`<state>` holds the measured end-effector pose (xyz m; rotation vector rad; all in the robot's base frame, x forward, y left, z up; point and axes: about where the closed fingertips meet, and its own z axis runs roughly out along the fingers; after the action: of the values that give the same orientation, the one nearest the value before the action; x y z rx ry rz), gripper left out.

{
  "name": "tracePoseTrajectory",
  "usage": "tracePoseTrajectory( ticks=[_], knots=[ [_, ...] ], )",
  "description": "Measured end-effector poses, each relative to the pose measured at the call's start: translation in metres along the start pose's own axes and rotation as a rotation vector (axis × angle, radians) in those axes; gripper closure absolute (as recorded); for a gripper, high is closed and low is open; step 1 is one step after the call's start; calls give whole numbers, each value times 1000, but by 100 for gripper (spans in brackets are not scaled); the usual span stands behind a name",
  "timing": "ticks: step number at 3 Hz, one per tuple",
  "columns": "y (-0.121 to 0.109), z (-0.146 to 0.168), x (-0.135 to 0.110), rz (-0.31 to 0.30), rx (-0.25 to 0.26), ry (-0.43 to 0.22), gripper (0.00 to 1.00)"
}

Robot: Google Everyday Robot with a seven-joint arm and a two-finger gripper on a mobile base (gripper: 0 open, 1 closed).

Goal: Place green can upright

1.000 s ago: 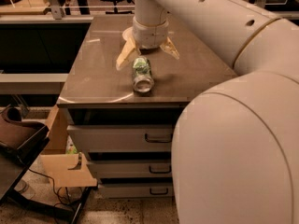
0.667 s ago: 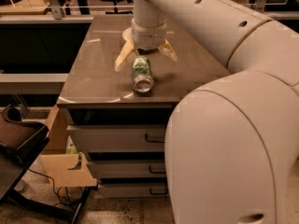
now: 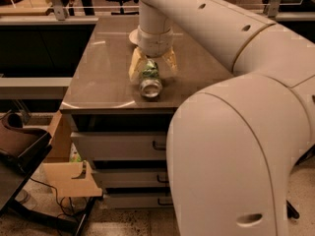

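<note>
Currently, camera view: the green can [image 3: 149, 82] lies on its side on the worktop [image 3: 98, 77], silver end toward 6 o'clock, so it is not yet upright. The gripper [image 3: 152, 73] sits over its far end, presumably to grasp. The fingers [image 3: 136, 66] are apart at 9 and 3 o'clock of the can; contact is possible but unclear.

Gripper [image 3: 153, 73] astride green can [image 3: 149, 80]; open tabletop [image 3: 98, 75] alongside
</note>
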<state>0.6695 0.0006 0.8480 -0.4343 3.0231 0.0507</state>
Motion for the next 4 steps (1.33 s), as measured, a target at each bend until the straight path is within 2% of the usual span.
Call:
tracePoseTrajectory(
  ticks=[3, 4],
  knots=[
    [4, 7, -8, -4, -8, -22, 95],
    [4, 8, -10, -4, -9, -25, 100]
  ],
)
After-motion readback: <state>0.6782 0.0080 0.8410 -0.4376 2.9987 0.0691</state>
